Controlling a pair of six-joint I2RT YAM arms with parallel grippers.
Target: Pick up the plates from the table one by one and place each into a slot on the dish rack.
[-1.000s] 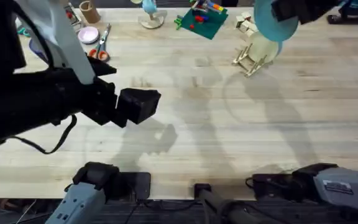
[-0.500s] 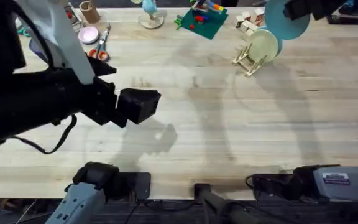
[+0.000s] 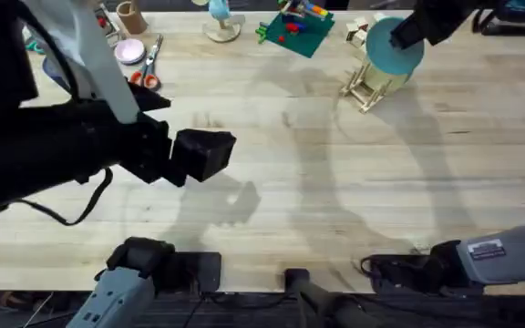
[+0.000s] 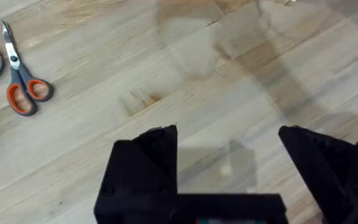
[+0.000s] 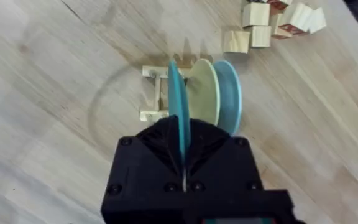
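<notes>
Right tool (image 5: 182, 163) grips turquoise plate (image 5: 178, 106), seemingly above dish rack (image 5: 155, 93)

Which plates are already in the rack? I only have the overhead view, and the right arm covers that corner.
Observer: On the right wrist view, a cream-yellow plate stands in the dish rack, with a blue plate right behind it.
Operator: And the one I'm holding?
Observer: The turquoise plate is edge-on in the right gripper, on the cream one's free side. Its lower edge is hidden.
Operator: Left arm carrying anything?
Observer: No. The left gripper has its fingers open over bare table.
</notes>
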